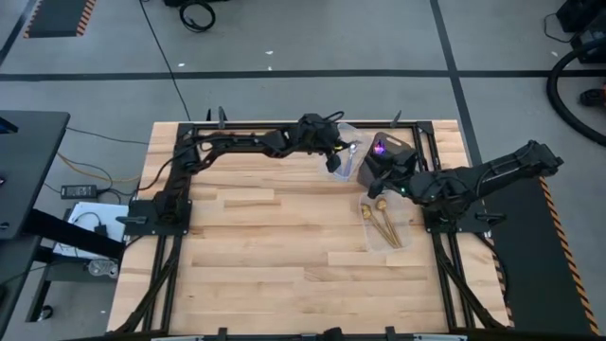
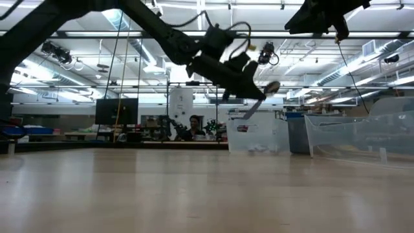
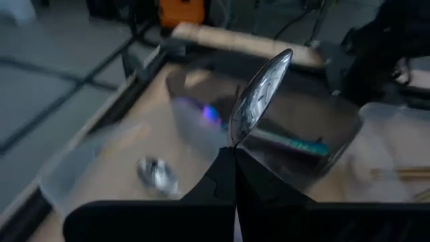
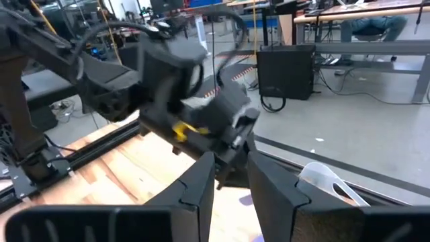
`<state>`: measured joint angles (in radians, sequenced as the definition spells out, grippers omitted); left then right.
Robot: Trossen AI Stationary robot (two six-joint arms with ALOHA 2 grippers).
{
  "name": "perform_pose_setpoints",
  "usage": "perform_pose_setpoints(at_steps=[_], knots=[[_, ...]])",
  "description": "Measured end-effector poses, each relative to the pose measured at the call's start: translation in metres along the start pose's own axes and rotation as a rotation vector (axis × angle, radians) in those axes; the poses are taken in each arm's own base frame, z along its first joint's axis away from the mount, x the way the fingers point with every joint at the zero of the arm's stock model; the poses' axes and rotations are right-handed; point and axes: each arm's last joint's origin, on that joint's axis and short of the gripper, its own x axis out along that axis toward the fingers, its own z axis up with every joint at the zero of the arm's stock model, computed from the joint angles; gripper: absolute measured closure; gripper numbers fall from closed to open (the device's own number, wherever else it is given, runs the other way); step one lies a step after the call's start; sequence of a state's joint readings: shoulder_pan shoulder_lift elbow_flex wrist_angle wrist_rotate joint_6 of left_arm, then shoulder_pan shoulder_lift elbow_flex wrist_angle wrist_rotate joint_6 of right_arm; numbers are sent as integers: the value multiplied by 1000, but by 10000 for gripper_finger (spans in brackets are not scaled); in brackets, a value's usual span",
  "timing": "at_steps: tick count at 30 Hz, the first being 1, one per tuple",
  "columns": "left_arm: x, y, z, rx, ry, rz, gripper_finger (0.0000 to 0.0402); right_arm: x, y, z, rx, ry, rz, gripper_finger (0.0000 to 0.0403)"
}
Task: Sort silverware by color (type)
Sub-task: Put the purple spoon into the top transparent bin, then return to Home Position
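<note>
My left gripper (image 1: 335, 159) hangs above the far right part of the table, shut on a shiny silver spoon (image 3: 261, 94). In the low view the spoon (image 2: 270, 87) is well clear of the tabletop. Below it, another silver spoon (image 3: 158, 176) lies in a clear container (image 1: 348, 142). Purple-blue spoons with teal handles (image 3: 295, 142) lie in a second container (image 1: 390, 152). Gold spoons (image 1: 383, 227) lie in a third. My right gripper (image 4: 232, 180) is open, close by at the right (image 1: 379, 186), and holds nothing. My left gripper pinches the silver spoon at the neck just below its bowl (image 3: 233, 142), between the two fingertips (image 3: 218, 168). The bowl sticks out past the fingers, tilted. The spoon is lifted clear, over the containers; its handle is hidden by the fingers in the left wrist view.
The three plastic containers stand close together at the table's far right, between the two arms. The black frame rail (image 1: 417, 128) runs along the far and right edges. Bare wood (image 1: 275, 246) spreads across the table's middle and near side.
</note>
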<state>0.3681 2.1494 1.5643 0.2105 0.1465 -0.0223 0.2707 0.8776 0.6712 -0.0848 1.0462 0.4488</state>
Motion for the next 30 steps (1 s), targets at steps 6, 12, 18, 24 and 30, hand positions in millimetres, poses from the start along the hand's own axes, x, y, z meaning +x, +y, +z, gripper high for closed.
perform_pose_setpoints(at_steps=[6, 12, 18, 24, 30], knots=[[10, 11, -18, -90, 81, 21, 377, 2, 2, -4, -20, 23, 20, 302], [5, 10, -15, -76, 127, 19, 280, 1, 4, -5, -5, 40, 50, 302], [-7, -3, -10, -50, 166, -91, 210, 0, 3, -3, 21, 47, 69, 302], [-40, -37, -10, 70, 112, -147, 236, -6, -13, -3, 62, 143, 121, 312], [-92, -52, -14, 100, 62, -167, 259, -11, -27, 7, 71, 165, 182, 351]])
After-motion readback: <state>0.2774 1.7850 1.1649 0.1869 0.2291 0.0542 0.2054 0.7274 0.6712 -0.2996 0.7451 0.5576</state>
